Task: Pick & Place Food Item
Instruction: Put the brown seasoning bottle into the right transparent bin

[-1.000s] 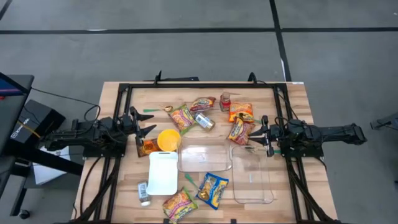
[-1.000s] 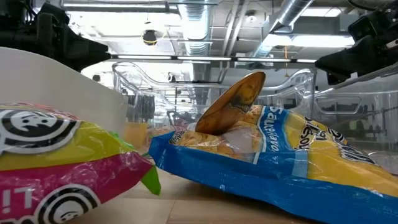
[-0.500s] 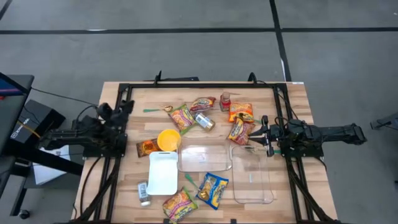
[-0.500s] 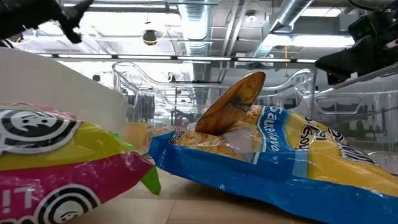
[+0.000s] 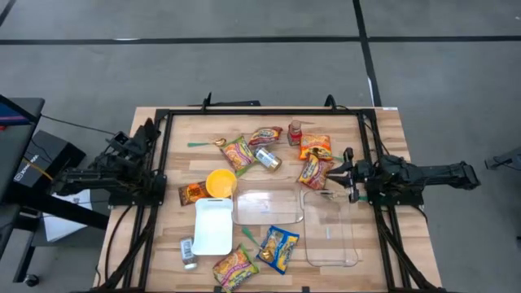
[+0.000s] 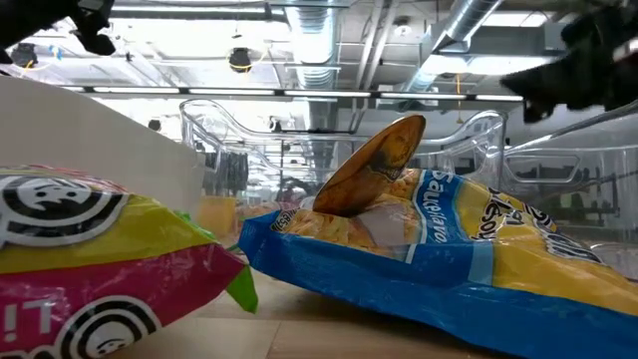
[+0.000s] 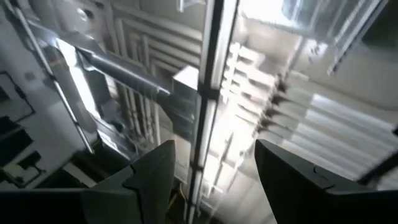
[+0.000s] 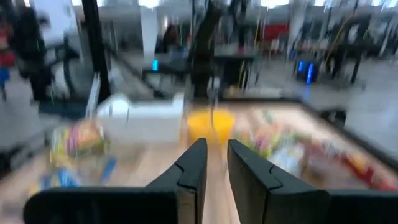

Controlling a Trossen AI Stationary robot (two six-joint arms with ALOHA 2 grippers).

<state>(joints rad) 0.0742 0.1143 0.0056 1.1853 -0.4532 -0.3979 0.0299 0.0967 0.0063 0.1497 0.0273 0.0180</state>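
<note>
Several food packets lie flat on the wooden table (image 5: 383,122): an orange one (image 5: 193,193) beside the yellow bowl (image 5: 221,182), red-yellow ones (image 5: 238,153) (image 5: 313,171), a blue-yellow one (image 5: 278,248) and a pink-yellow one (image 5: 236,267). My left gripper (image 5: 145,133) is at the table's left edge, tipped upward and open, with only ceiling between its fingers (image 7: 214,180). My right gripper (image 5: 345,174) hovers level at the right side, just right of a red-yellow packet. Its fingers (image 8: 216,163) are drawn almost together with nothing between them.
A white tray (image 5: 213,226) and two clear containers (image 5: 269,206) (image 5: 330,228) fill the middle and near part. A can (image 5: 268,159), a small bottle (image 5: 295,132) and a white bottle (image 5: 188,252) also lie about. A black frame (image 5: 260,112) runs around the table.
My left gripper has drawn back from over the orange packet toward the table's left edge, rising, tipping upward and rolling; its fingers stay open. The orange packet stays flat beside the yellow bowl.
</note>
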